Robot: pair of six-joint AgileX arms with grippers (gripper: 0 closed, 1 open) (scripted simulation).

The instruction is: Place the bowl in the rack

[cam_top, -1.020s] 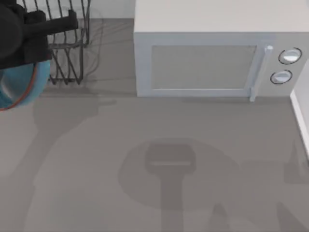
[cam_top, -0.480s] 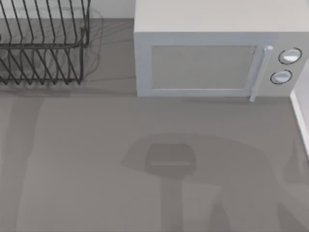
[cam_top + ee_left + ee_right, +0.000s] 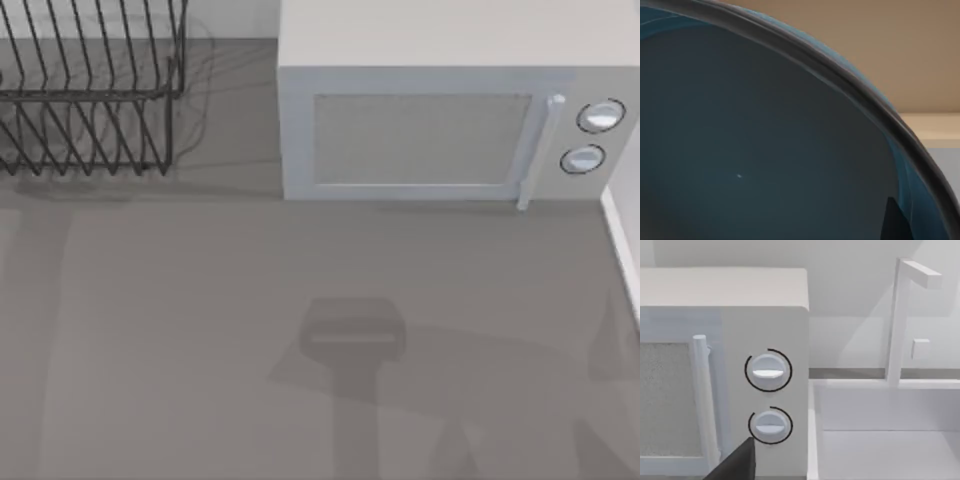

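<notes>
Table point(image 3: 200, 330) carries a white microwave point(image 3: 420, 130) at far centre-right and the rack point(image 3: 90, 100) at far left. Bowl point(image 3: 750, 150) sits close before the left wrist camera; its place on the table cannot be told. Judged rigid, smooth, likely slippery and breakable: pinch at the rim. Left tool state: cannot tell. Right tool point(image 3: 735, 465) near the microwave dials, state unclear.

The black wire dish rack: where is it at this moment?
In the top view, the black wire dish rack stands at the table's far left corner, just left of the white microwave, with a gap between them.
</notes>
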